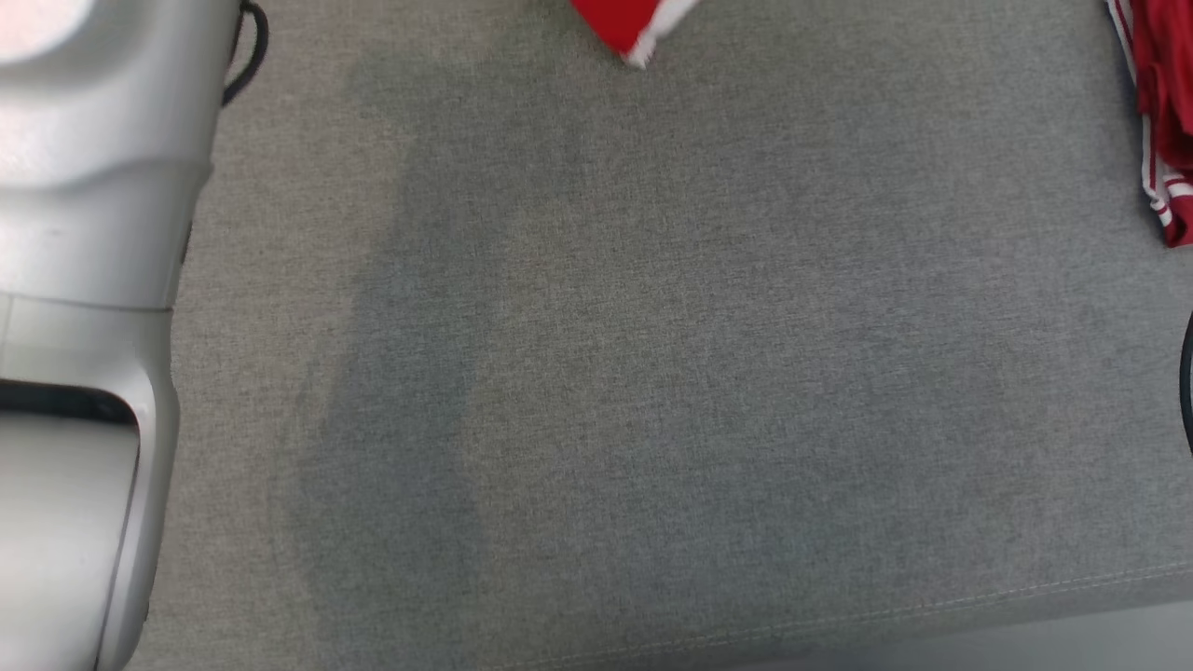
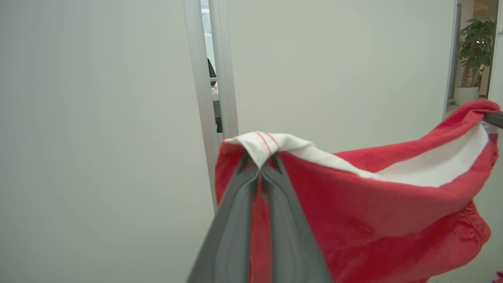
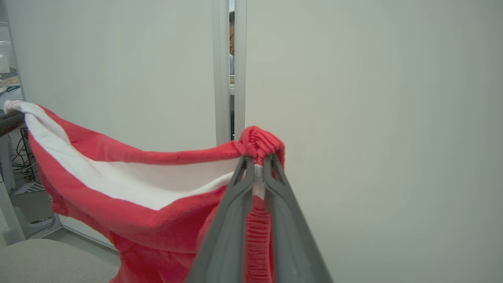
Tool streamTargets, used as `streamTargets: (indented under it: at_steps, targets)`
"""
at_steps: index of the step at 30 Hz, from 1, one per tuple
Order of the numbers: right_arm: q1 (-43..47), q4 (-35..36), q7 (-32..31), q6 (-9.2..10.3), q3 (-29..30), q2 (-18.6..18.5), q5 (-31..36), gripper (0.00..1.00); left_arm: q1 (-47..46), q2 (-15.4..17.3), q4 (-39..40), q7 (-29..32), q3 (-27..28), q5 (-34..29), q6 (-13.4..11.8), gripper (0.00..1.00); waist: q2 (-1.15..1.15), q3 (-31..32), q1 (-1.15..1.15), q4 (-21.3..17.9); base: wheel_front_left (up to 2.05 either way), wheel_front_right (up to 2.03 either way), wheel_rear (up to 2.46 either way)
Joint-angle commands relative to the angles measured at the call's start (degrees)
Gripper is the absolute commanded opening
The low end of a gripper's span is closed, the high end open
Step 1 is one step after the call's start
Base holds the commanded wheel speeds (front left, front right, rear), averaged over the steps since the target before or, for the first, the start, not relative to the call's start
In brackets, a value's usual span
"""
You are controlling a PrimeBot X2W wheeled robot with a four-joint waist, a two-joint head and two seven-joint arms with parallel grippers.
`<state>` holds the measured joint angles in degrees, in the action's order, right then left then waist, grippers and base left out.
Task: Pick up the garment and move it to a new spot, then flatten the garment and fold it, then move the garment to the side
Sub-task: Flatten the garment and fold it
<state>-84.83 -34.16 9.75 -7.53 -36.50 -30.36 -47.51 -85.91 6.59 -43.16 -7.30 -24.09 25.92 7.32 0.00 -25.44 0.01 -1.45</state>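
The garment (image 2: 365,220) is red fleece with a white band along its edge, held up in the air and stretched between both grippers. In the left wrist view my left gripper (image 2: 259,159) is shut on a white-trimmed corner, and the right gripper's tip (image 2: 493,119) holds the far corner. From the right wrist, my right gripper (image 3: 257,159) is shut on a red ribbed edge of the garment (image 3: 129,212), with the left gripper's tip (image 3: 10,122) at the far corner. A low corner of the garment (image 1: 634,28) dips into the head view's top.
The grey fabric surface (image 1: 652,373) lies below, its front edge at the bottom. A pale forearm (image 1: 84,280) stands at the left. Red cloth with white stripes (image 1: 1165,121) lies at the right edge. Pale wall panels (image 2: 98,137) stand ahead, with a person (image 3: 232,35) seen through a gap.
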Motion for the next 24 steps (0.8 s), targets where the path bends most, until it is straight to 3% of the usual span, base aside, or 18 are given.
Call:
streamTargets:
  at_steps: [1,6,12,18,24]
  targets:
    - [-1.1,-0.8,0.7,0.11,-1.0,0.2,-0.9,0.0,-1.7,-0.2,-1.0,-1.0,0.0,0.6,0.2,0.0,0.0,-3.0,-0.01,-0.2,0.0,0.0,0.0]
    - [-2.0,-2.2,2.9,0.11,-6.6,-0.7,-4.0,0.0,-3.2,-1.2,-3.8,-4.3,-1.8,1.7,0.2,0.0,0.0,-3.6,-0.01,-0.1,0.0,0.0,0.0]
    - [6.1,0.8,5.3,0.11,-11.8,-3.4,-7.0,0.0,5.7,-1.1,-3.2,-7.4,-3.3,3.3,0.2,0.0,0.0,-2.8,-0.01,0.1,0.0,0.0,0.0]
    - [21.7,8.5,5.4,0.11,-9.5,-6.2,-5.7,0.0,24.9,-1.4,7.3,-7.9,-0.2,3.1,-2.0,0.0,0.0,1.0,-0.01,0.4,0.0,0.0,0.0]
    - [39.0,15.5,5.4,0.1,-4.3,-5.9,-2.8,0.0,46.7,-0.2,19.1,-7.9,2.6,0.2,-5.1,0.0,0.0,5.2,-0.01,0.0,0.0,0.0,0.0]
